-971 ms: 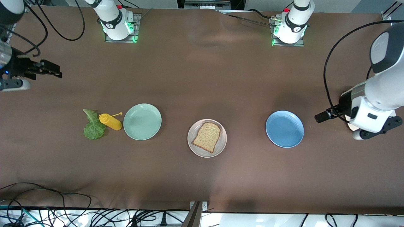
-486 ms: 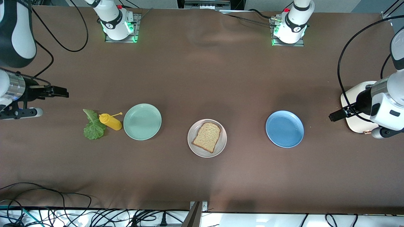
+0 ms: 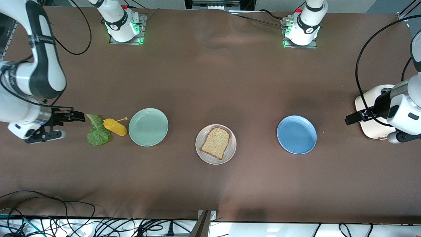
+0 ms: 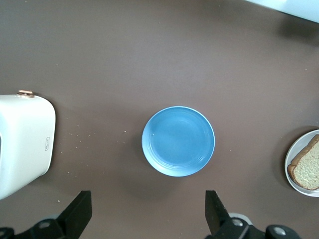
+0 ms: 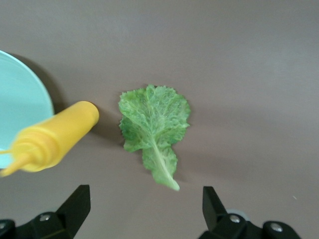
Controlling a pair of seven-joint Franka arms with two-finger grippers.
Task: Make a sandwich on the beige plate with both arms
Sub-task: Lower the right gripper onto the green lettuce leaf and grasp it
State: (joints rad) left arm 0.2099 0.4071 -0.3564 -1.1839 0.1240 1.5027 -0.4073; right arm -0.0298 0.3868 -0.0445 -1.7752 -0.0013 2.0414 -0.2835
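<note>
Just beside the lettuce leaf (image 5: 154, 133), toward the right arm's end of the table, I see my right gripper (image 3: 78, 116) spread wide and empty. A yellow bottle (image 3: 115, 127) is near the leaf. One bread slice (image 3: 215, 143) lies on the beige plate (image 3: 232, 152). My left gripper (image 3: 350, 118), also wide, hangs by the blue plate (image 3: 296, 134).

The left arm hides part of the white toaster (image 3: 370, 108); the right wrist view crops the mint-green plate (image 5: 20, 104)

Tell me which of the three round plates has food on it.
The round beige plate, in the middle of the row: a slice of brown bread lies on it. The mint-green plate and blue plate are bare.
</note>
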